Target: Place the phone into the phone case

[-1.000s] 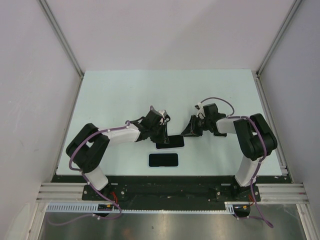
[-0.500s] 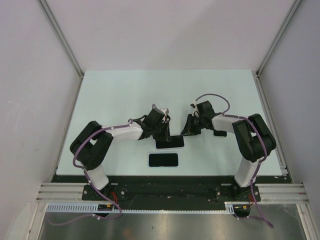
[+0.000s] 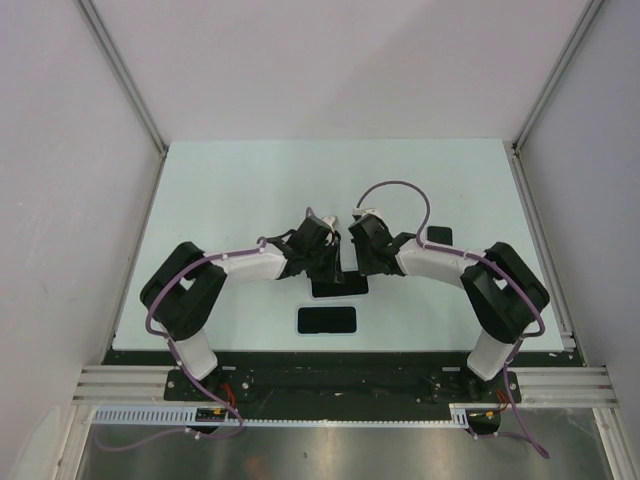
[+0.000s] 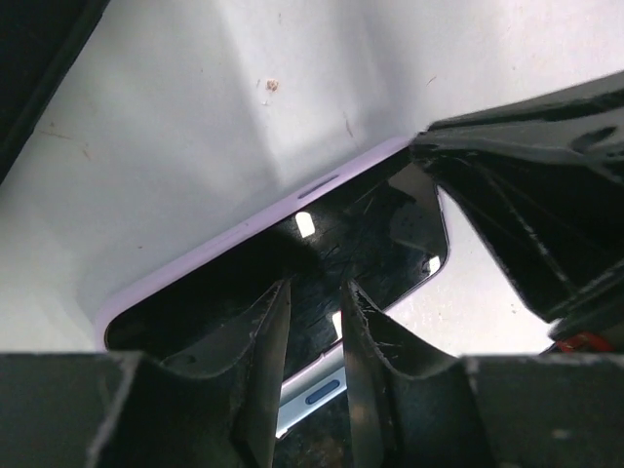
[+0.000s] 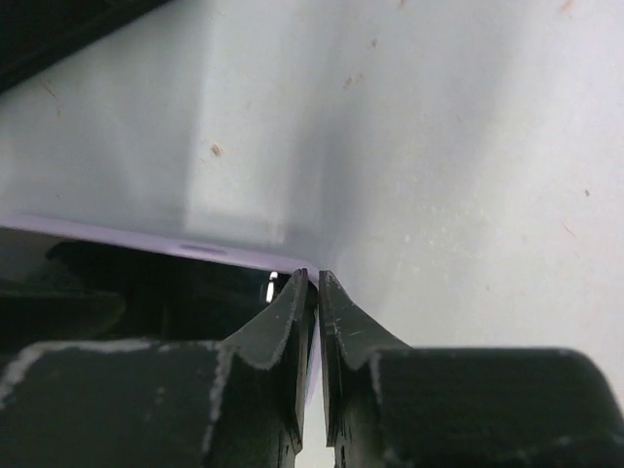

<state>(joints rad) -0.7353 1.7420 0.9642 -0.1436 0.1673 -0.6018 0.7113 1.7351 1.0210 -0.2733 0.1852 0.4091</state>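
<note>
A lilac phone case (image 3: pixel 340 288) lies on the table with the black phone (image 4: pixel 375 229) lying inside its rim (image 4: pixel 244 226). My left gripper (image 3: pixel 327 264) stands over the case's left part. Its fingertips (image 4: pixel 314 288) are over the phone's glass, a narrow gap between them and nothing in it. My right gripper (image 3: pixel 361 262) is at the case's far right corner, fingers shut (image 5: pixel 314 276), tips against the lilac rim (image 5: pixel 146 244). Its black body also shows at the right of the left wrist view (image 4: pixel 526 214).
A second black phone-shaped slab (image 3: pixel 327 320) lies flat just in front of the case, near the table's front edge. The pale table (image 3: pixel 250 190) is walled by white panels on three sides. Both arms meet over the middle of the table.
My right gripper has turned in place at the case's right corner. My left gripper has stayed on the case, hardly moving.
</note>
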